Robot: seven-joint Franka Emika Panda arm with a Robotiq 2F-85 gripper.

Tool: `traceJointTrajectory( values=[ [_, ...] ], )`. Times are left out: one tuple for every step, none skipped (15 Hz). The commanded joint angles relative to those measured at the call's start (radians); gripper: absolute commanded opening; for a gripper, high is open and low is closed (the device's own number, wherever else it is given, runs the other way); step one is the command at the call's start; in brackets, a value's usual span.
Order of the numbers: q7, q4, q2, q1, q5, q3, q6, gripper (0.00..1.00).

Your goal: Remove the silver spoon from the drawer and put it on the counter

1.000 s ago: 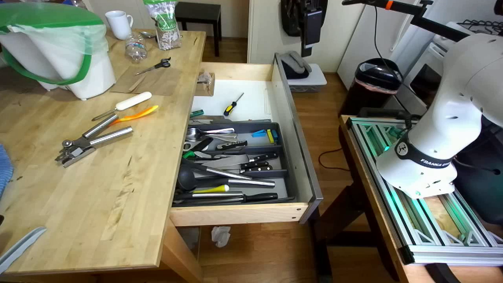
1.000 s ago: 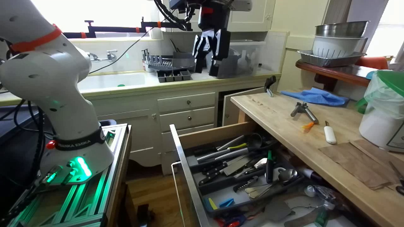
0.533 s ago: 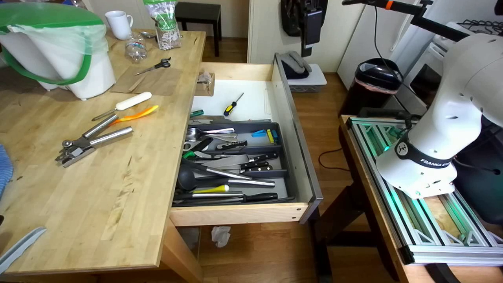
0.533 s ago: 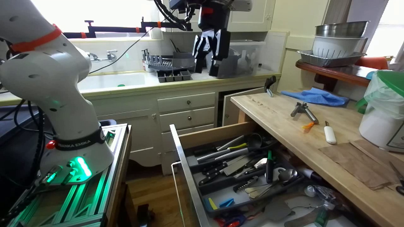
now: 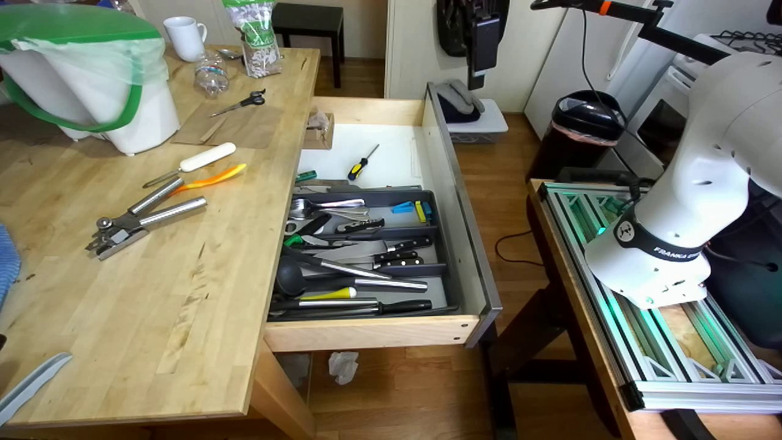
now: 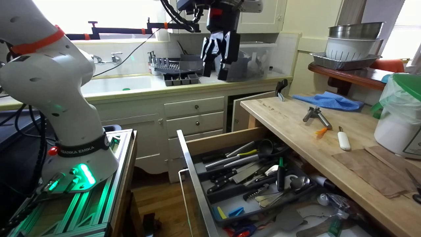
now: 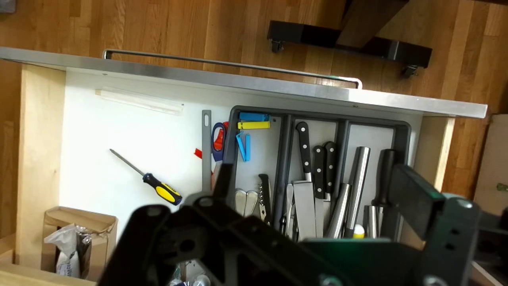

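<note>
The drawer stands open beside the wooden counter; both also show in an exterior view, the drawer and the counter. A silver spoon lies in the drawer's dark divided tray, its bowl near the counter side. Shiny cutlery lies in that same compartment. My gripper is open and empty, high above the drawer, pointing down. In the wrist view the gripper's fingers are wide apart over the tray. Two metal handles show there; the spoon's bowl is hidden.
Knives, a ladle and a screwdriver lie in the drawer. A lever tool, an orange tool, scissors and a green-lidded bin stand or lie on the counter. The counter edge overhangs the drawer.
</note>
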Motion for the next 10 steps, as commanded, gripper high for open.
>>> traceJointTrajectory(
  values=[
    [0.027,0.014,0.065,0.002,-0.004,-0.008,0.01,1.0],
    [0.032,0.009,0.08,0.002,0.0,-0.01,0.026,1.0],
    [0.031,0.001,0.092,0.003,0.001,-0.013,0.052,1.0],
    [0.043,-0.007,0.106,0.002,-0.005,-0.012,0.083,1.0],
    [0.044,-0.011,0.124,0.001,-0.001,-0.014,0.113,1.0],
    [0.047,-0.019,0.138,0.0,-0.001,-0.015,0.152,1.0],
    [0.048,-0.023,0.153,-0.001,0.001,-0.016,0.179,1.0],
    [0.048,-0.028,0.169,-0.002,0.009,-0.018,0.213,1.0],
    [0.049,-0.03,0.187,-0.002,0.014,-0.019,0.242,1.0],
    [0.043,-0.034,0.201,-0.002,0.019,-0.02,0.272,1.0]
  ],
)
